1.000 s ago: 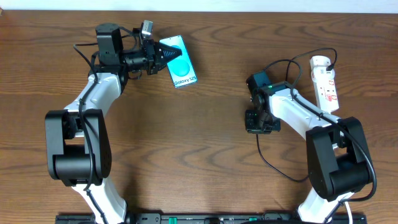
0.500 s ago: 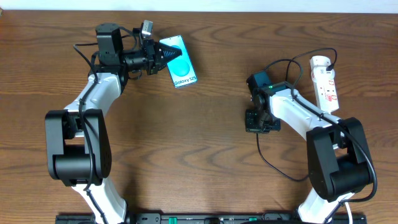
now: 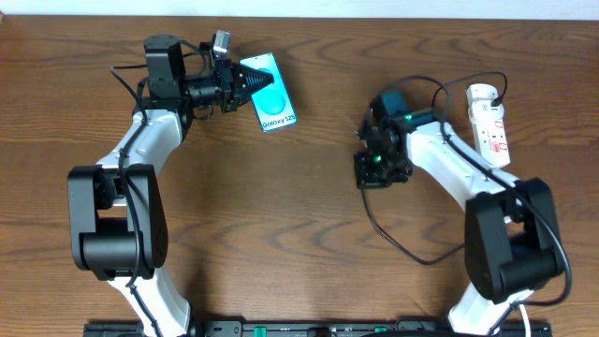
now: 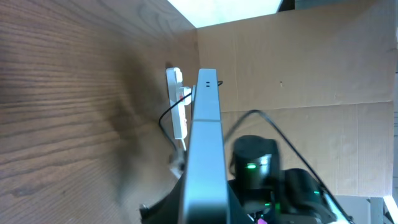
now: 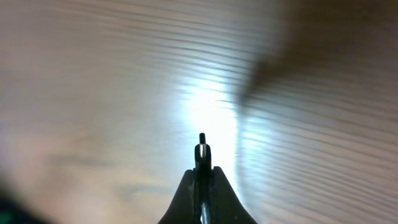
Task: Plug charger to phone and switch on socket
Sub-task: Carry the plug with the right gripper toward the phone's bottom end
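The phone (image 3: 270, 96), cyan screen up, is held in the air at the back left with my left gripper (image 3: 249, 83) shut on its left end. In the left wrist view the phone (image 4: 206, 130) shows edge-on between the jaws. My right gripper (image 3: 373, 171) points down at mid-table, shut on the charger plug. The small black plug tip (image 5: 201, 148) sticks out past the closed fingers (image 5: 186, 193). The thin black charger cable (image 3: 386, 241) loops down and right from it. The white socket (image 3: 489, 126) lies at the far right, also seen in the left wrist view, socket (image 4: 176, 106).
The right arm's body (image 4: 256, 168) with green lights stands beyond the phone in the left wrist view. A cardboard wall (image 4: 311, 74) rises behind the table. Bare wood separates the phone from the right gripper.
My right gripper has moved left and a little toward the back with the plug, and the cable loop has followed. The left arm and phone have stayed put.
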